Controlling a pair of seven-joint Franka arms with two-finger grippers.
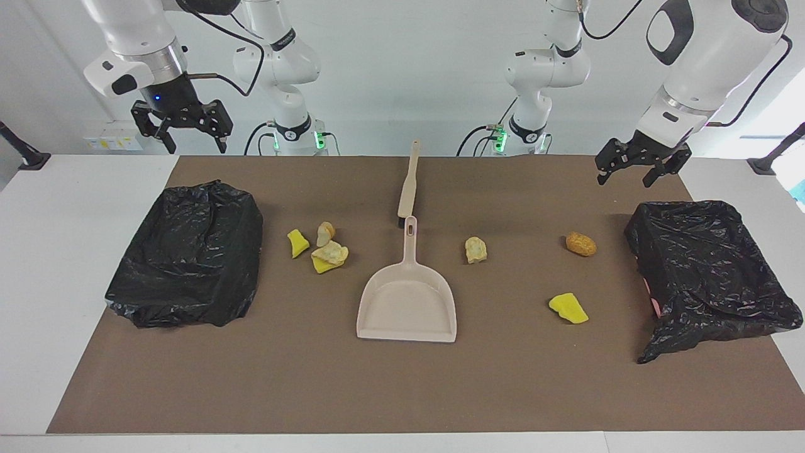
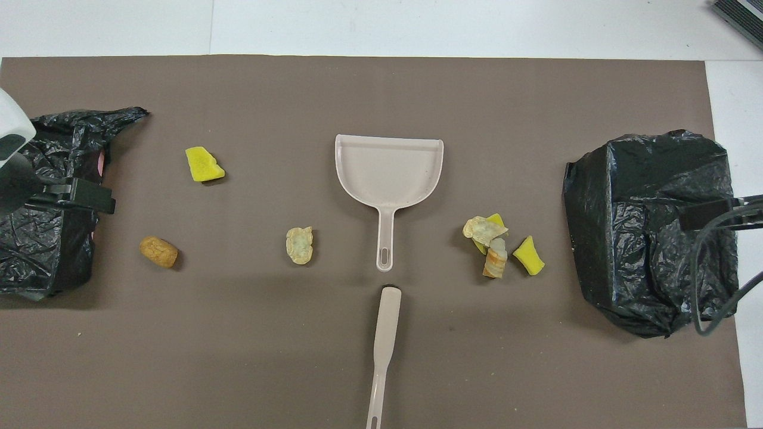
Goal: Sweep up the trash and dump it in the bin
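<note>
We see a plain white wall (image 1: 402, 75) above a white bench (image 1: 63, 251). A large brown rectangular mat (image 1: 402, 384) covers most of the bench, and pale daylight brightens one corner of the room.

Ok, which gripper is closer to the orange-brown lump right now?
Left. The left gripper hangs over the mat's edge by the bin bag at its own end, close to the orange-brown lump. The right gripper is up at the table's other end.

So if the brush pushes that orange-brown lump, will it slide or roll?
The orange-brown lump looks rounded and oblong, so it would probably roll or veer rather than slide straight. It seems light and bread-like, likely to skitter across the flat brown mat.
</note>
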